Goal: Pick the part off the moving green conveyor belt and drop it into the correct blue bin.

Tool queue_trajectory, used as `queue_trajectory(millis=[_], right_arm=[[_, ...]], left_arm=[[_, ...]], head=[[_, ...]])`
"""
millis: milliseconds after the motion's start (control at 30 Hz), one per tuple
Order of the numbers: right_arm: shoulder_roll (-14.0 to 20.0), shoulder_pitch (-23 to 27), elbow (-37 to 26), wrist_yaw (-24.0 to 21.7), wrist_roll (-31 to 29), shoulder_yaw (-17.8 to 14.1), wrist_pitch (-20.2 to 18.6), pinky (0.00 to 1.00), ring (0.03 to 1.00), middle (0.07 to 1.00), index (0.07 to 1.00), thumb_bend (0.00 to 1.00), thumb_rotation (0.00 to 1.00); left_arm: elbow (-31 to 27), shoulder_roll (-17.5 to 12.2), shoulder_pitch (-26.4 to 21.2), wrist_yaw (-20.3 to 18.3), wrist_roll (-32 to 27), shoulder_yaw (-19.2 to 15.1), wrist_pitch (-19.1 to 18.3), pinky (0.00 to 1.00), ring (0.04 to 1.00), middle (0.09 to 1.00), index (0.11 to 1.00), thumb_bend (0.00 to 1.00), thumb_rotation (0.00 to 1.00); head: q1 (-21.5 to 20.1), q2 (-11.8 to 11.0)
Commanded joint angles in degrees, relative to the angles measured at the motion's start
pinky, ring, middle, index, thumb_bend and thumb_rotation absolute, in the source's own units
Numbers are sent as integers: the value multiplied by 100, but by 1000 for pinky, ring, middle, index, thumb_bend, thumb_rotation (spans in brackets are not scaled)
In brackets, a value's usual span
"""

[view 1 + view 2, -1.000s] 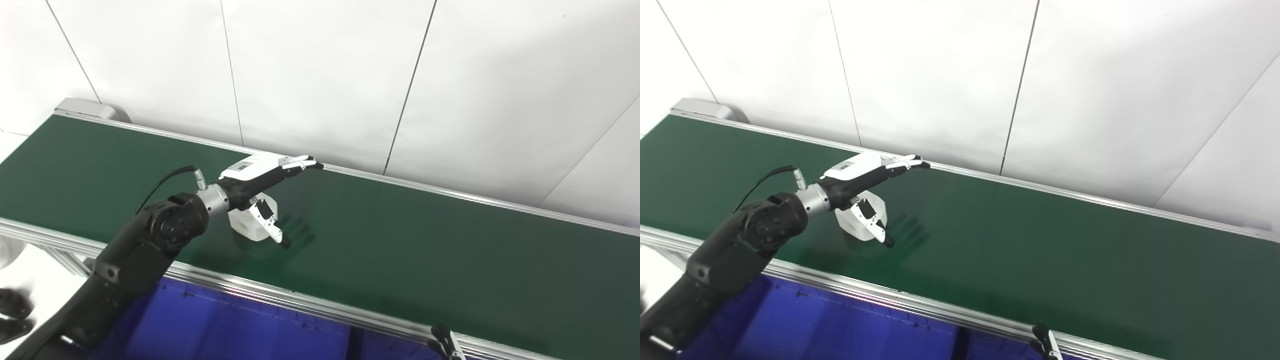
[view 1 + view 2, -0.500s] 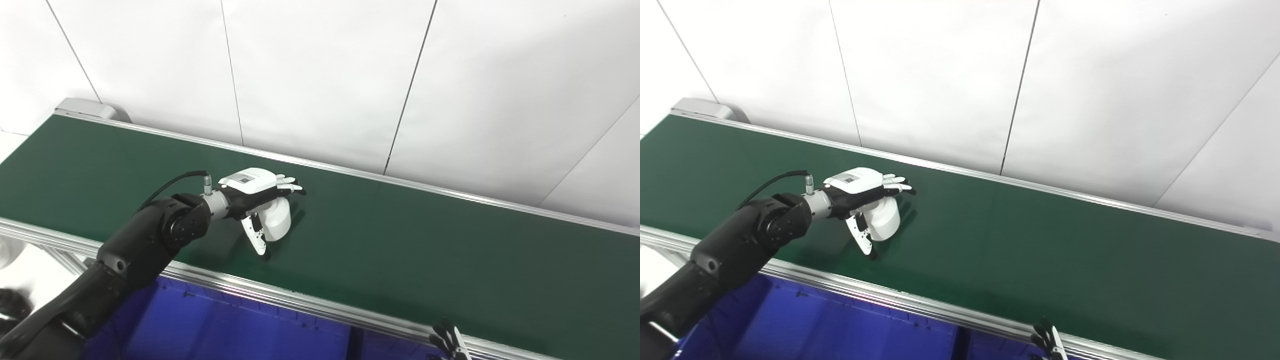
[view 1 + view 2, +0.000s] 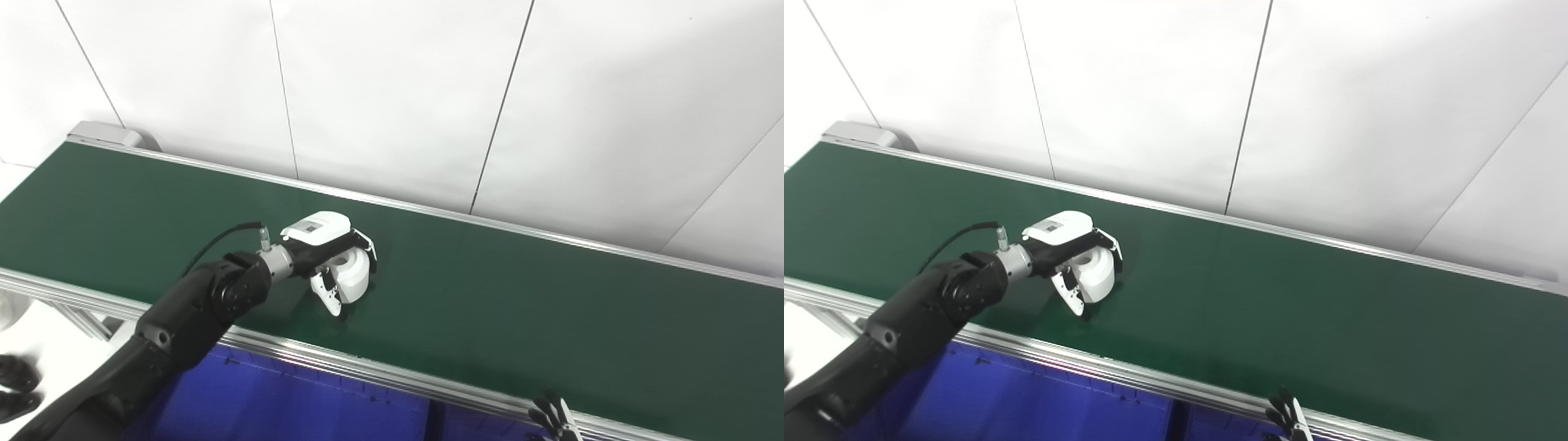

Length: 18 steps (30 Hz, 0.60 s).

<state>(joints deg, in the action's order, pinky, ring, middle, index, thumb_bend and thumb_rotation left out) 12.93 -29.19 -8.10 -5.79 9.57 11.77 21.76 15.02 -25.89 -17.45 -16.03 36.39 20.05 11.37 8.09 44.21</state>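
Nearest, along the bottom edge: blue bin [image 3: 294,404] tucked under the conveyor's near aluminium rail [image 3: 392,376], interior dark blue, contents not visible. At bottom right, only the fingertips of the right hand [image 3: 554,419] peeking above the frame edge, apparently spread, grasp state impossible to tell for sure. Coming in from bottom left, black left arm [image 3: 184,318] angled up and to the right over the rail, wrist straight, cable looping off the forearm. Beyond the rail, on the green conveyor belt [image 3: 551,306], left of centre and closer to the near edge than the far one: the part [image 3: 352,275], a white squat cylindrical piece with a round hole in its top, resting on the belt. Left hand [image 3: 327,257] draped over it from the left, palm down, white back plate upward; fingers [image 3: 367,245] curled round the far and right side, thumb [image 3: 327,297] pressing down along the near side, so closed around the part though not lifted. Likely hard moulded plastic: light, rigid, smooth-walled and somewhat slippery, unlikely to deform or break; best gripped across the round body with thumb opposing fingers, low enough to avoid rolling out. Farther back, empty belt, far rail, then white panelled wall [image 3: 398,92].
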Motion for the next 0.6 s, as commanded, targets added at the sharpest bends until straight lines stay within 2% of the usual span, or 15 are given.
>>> queue_trajectory(millis=[0,100,200,267,367,467,567], right_arm=[[-33,-40,-190,18,-12,-31,177,774,908,947,1000,897,277],[-59,-50,-201,27,-17,-36,192,769,906,946,996,896,275],[-78,-81,-289,15,-24,-34,136,775,910,948,997,887,271],[-108,-106,-349,29,4,-43,107,769,907,946,994,885,272],[-127,-127,-452,8,10,-40,33,767,905,946,993,879,276],[-151,-162,-606,-13,42,-37,-126,774,902,944,992,878,276],[-175,-154,-708,-36,3,-33,-228,776,899,939,990,884,274]], left_arm=[[-52,-89,114,110,-167,-130,65,497,474,526,460,496,0],[-173,-27,347,474,-506,-382,410,499,467,521,462,498,0],[-348,90,644,669,-978,-640,710,490,468,515,463,498,0],[-613,127,860,586,-1289,-745,742,496,473,515,463,497,0],[-1192,101,1189,383,-1549,-805,595,475,472,532,453,495,0],[-1635,71,1501,335,-1660,-813,722,483,485,536,442,494,0],[-1966,37,1891,299,-1787,-745,1002,485,481,537,444,494,0]], head=[[2,8],[-25,83],[-78,152],[-147,231],[-254,422],[-309,514],[-365,689]])
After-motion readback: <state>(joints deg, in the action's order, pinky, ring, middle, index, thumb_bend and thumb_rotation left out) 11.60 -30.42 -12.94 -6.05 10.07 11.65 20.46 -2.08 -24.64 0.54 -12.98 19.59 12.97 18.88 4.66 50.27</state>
